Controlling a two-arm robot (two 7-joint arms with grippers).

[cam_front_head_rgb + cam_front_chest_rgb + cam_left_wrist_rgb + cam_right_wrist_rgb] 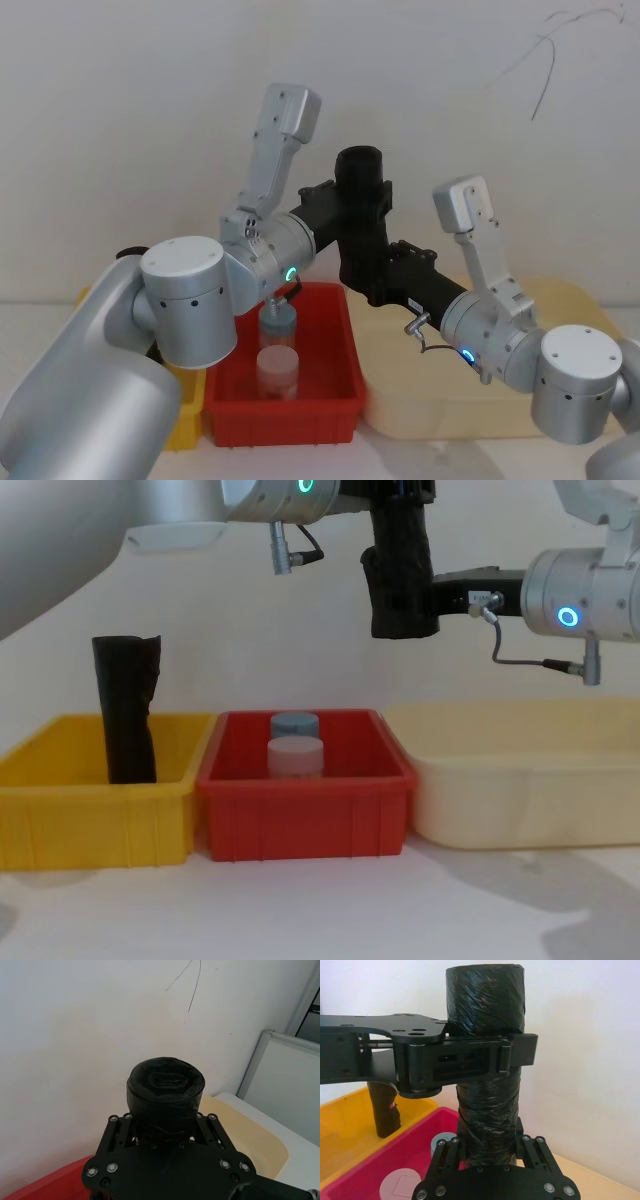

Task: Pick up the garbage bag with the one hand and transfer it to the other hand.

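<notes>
The garbage bag (360, 163), a wrinkled black roll, is held upright in the air above the red bin (335, 398). My left gripper (366, 203), on the arm with the green ring light, is shut on its upper part, with the rolled end (165, 1084) poking out between the fingers. My right gripper (366, 278), on the arm with the blue light, reaches in from the right and is shut on the lower part of the bag (487, 1125). In the chest view the bag (400, 575) hangs high, with the right gripper (412, 605) at its bottom end.
A yellow bin (90, 820) at the left holds a taller black roll (127, 715). The red bin (300, 815) holds a pale jar (295, 757) and a grey-blue jar (294, 723). A cream tray (520, 800) lies at the right. A white wall stands close behind.
</notes>
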